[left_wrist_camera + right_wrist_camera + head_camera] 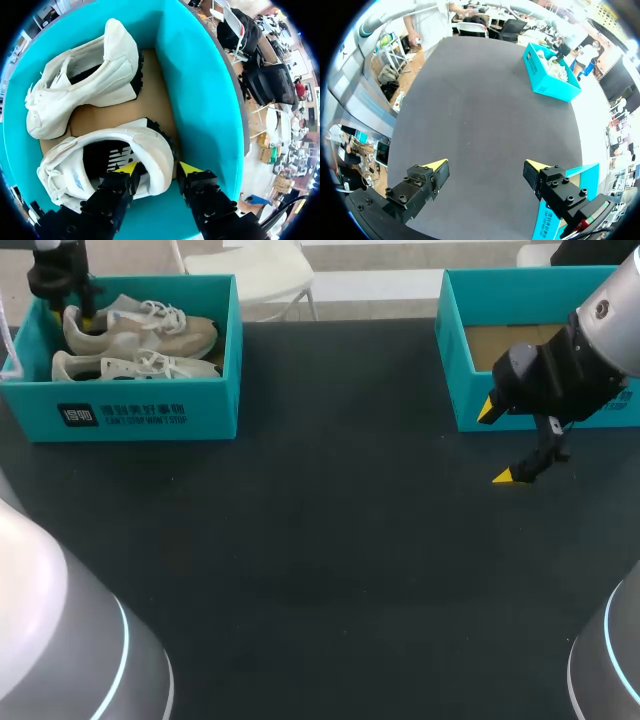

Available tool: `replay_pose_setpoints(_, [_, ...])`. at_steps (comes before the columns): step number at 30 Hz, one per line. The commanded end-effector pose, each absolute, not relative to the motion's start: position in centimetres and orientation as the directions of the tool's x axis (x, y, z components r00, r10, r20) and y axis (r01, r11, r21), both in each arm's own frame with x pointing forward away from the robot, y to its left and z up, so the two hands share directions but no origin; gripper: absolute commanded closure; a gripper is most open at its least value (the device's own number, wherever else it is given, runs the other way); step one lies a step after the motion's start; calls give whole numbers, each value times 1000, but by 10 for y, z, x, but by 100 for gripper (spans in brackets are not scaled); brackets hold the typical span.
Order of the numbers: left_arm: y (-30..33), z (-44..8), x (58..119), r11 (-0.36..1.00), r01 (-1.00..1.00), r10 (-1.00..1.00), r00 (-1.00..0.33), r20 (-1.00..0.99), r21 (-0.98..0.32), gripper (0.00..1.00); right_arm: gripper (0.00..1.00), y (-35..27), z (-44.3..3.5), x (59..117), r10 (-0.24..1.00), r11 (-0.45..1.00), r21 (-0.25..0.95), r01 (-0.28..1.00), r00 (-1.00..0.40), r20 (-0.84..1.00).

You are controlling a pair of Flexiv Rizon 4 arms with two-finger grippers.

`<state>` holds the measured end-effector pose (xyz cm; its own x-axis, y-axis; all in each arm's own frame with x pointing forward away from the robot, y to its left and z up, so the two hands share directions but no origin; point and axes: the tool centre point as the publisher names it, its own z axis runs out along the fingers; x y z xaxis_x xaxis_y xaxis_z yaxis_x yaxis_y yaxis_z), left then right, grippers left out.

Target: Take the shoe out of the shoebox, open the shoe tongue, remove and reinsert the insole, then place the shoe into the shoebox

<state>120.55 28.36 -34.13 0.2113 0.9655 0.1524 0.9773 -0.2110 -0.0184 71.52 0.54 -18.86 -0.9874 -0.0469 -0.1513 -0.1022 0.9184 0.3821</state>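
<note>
Low in the head view lies the dark table (320,570). Higher up, at the right side, our right claw (498,443) hangs over the table, just in front of a second blue box (452,350). Its two fingers stand wide apart and hold nothing. We think it waits there so it can help once a shoe is out.

In the upper left corner sits the blue shoebox (150,410) with two pale shoes in it. Our left claw (157,168) is down inside the box, at the heel of the back shoe (150,332). One yellow fingertip (127,167) is inside the shoe's mouth. The other is outside, between the heel and the box wall. So the heel's rim sits between the fingers, but we do not see both press on it, so this claw is open too.

We think the heel is a good place to pinch, because the rim sticks up and is easy to reach. The front shoe (130,367) stands upright close by. No shoe is out yet, so this looks like the very first step.
</note>
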Motion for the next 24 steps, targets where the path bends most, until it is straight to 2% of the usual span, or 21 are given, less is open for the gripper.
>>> replay_pose_setpoints(1, [282, -318, 1183, -218, 976, 966, 214, 143, 12, 53, 0, 6, -190, 716, -47, 919, 381, -102, -987, -151])
replay_pose_setpoints(18, [279, -269, 1114, -191, 979, 981, 189, 42, 74, 46, 0, 6, -190, 716, -47, 919, 381, -102, -987, -151])
replay_pose_setpoints(20, [280, -264, 1104, -166, 983, 985, 162, 57, 82, 51, 0, 6, -190, 716, -47, 919, 381, -102, -987, -151])
replay_pose_setpoints(24, [281, -254, 1089, -184, 978, 982, 180, 51, 100, 51, 0, 6, -190, 716, -47, 919, 381, -102, -987, -151])
